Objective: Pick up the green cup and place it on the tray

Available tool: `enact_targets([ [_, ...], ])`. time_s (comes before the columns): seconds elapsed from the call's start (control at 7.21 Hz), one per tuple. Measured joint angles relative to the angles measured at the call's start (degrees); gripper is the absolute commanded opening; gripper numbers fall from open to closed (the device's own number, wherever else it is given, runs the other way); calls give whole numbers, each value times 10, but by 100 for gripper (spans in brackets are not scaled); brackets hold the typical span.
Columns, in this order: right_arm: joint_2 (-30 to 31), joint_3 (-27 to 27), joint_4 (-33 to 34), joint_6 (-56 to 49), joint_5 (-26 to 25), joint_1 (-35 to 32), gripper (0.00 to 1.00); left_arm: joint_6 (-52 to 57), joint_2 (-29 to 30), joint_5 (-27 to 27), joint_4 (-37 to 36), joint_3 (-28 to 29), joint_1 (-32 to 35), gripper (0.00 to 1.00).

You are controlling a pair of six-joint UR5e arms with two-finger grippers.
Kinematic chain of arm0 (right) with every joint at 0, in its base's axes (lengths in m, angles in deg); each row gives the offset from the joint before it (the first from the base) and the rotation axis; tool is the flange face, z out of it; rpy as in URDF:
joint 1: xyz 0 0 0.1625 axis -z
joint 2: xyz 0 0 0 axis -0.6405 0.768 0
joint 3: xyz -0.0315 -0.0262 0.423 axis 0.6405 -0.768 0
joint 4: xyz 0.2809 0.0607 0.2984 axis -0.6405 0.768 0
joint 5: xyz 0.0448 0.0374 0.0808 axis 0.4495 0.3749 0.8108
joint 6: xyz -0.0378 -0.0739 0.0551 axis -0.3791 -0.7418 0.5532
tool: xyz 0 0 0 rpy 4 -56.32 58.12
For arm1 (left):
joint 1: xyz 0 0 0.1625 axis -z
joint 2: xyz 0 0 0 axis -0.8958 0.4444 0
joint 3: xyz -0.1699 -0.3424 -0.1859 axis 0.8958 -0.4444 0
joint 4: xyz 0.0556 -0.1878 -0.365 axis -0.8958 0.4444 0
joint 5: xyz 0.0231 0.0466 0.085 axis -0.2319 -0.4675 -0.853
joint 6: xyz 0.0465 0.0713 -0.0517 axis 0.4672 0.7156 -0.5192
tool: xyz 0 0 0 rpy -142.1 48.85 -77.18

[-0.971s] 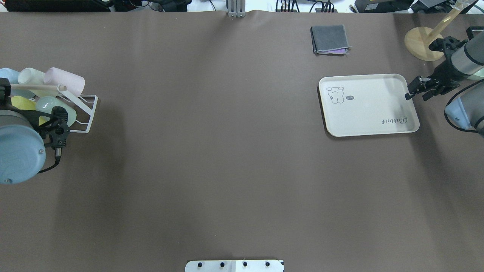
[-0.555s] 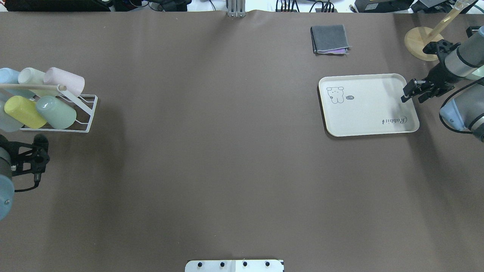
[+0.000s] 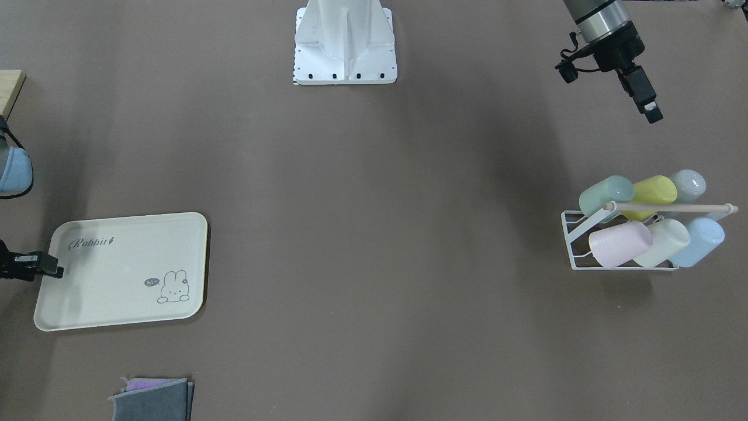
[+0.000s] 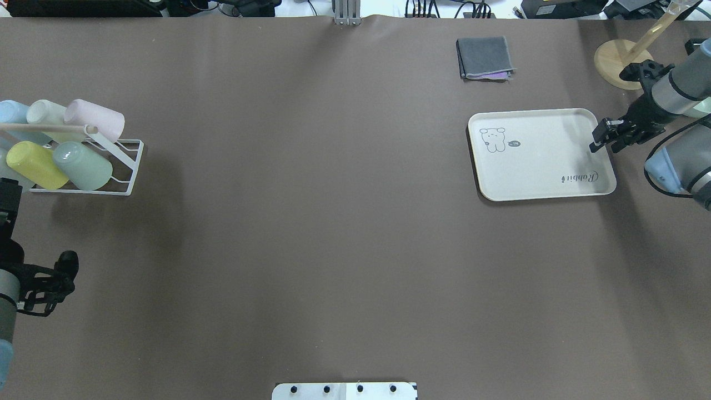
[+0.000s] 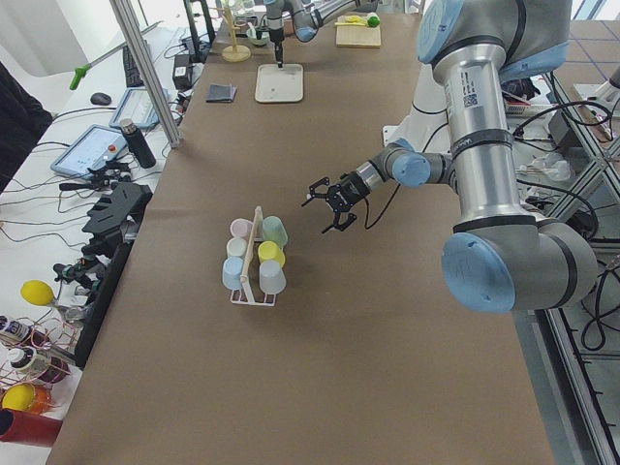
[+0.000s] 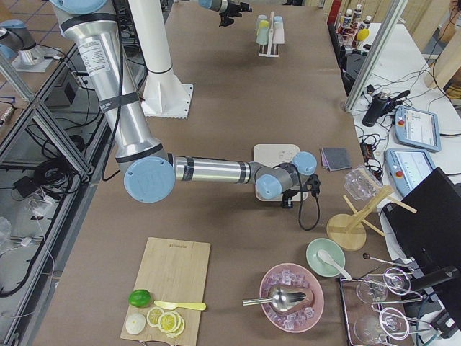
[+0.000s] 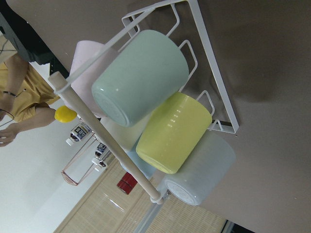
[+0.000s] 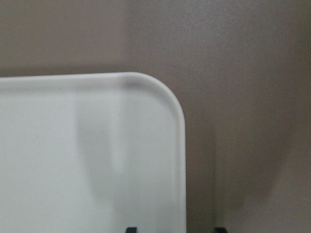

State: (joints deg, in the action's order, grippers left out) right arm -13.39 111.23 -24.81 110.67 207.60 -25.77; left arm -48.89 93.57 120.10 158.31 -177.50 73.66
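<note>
At the table's left end, near the edge, a white wire rack point(image 4: 131, 168) holds six cups lying on their sides under a wooden dowel point(image 4: 44, 128).

- Green cup point(image 4: 83, 165): in the rack, in the row nearer the robot, at the end facing the table's middle. Touches the yellow cup point(image 4: 34, 164) beside it. The pink cup point(image 4: 97, 119) is in the row behind. The wrist view shows the green cup's base point(image 7: 141, 77) turned toward the camera.
- Left gripper point(image 3: 653, 113): on the robot's side of the rack, close to the left edge, clear of every cup and holding nothing. The left side view point(image 5: 316, 207) shows its fingers spread apart.
- Tray point(image 4: 541, 166): flat on the table toward the right end, bare, well apart from the rack.
- Right gripper point(image 4: 600, 136): at the tray's right-hand short side, near the middle of that side. Fingers apart, with one fingertip point(image 8: 131, 228) over the tray and the other past the rim point(image 8: 183, 145). Cannot tell whether they touch the rim.
- Other: a folded grey cloth point(image 4: 484, 57) by the far edge; a wooden stand point(image 4: 619, 65) at the far right corner.
</note>
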Motion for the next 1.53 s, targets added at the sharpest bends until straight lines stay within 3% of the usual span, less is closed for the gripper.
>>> enact_targets([
  [0.14,0,-2,0,0,0,0,61,0,-15,-29,-3,3,-29,98],
  [0.28,0,-3,0,-1,0,0,52,1,-28,-59,-15,8,-53,98],
  [0.42,0,-3,0,-1,0,0,28,1,-38,-85,-28,15,-72,98],
  [0.69,-1,-4,0,-1,0,0,0,1,-48,-113,-40,37,-94,98],
  [1.53,-6,-2,-11,1,4,0,0,1,-28,-136,-43,102,-125,98],
])
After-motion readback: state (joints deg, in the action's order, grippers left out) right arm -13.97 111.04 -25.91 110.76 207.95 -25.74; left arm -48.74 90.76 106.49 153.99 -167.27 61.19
